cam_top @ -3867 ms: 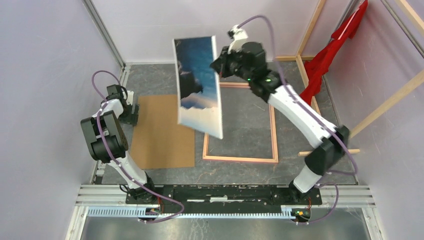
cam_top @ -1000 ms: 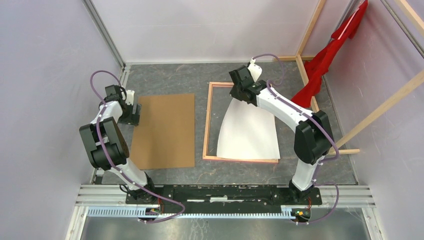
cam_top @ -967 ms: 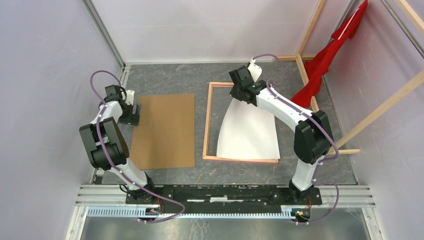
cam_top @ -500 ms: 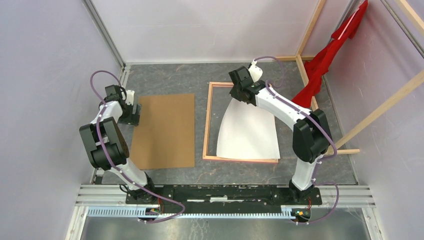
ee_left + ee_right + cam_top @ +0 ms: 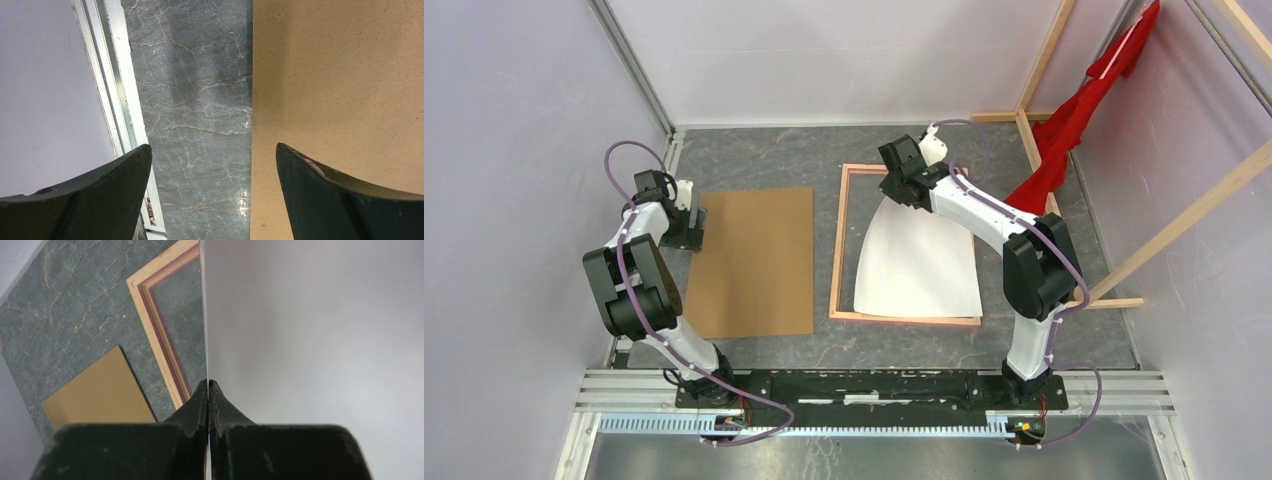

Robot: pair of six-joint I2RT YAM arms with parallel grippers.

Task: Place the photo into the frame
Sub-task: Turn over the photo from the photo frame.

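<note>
The photo (image 5: 919,262) shows its plain white back; its picture side faces down and is hidden. It slopes over the frame (image 5: 835,250), near edge low by the frame's near rail, far edge raised. My right gripper (image 5: 902,186) is shut on that far edge. In the right wrist view the gripper (image 5: 207,383) pinches the thin sheet (image 5: 310,330) edge-on, with the frame's tan corner (image 5: 150,320) below. My left gripper (image 5: 692,226) is open and empty, low at the left edge of the brown board (image 5: 752,260); in its wrist view the gripper (image 5: 212,155) straddles the board's edge (image 5: 340,85).
The frame lies tan side up on the grey marbled floor (image 5: 774,160). A red cloth (image 5: 1079,110) hangs on bare wooden beams (image 5: 1184,215) at the right. A metal rail (image 5: 117,85) and the wall run close by the left gripper.
The photo, earlier held up high with its picture side showing, now lies face down, sloping over the frame. In the last second the right gripper drifted slightly left. The left arm has not moved.
</note>
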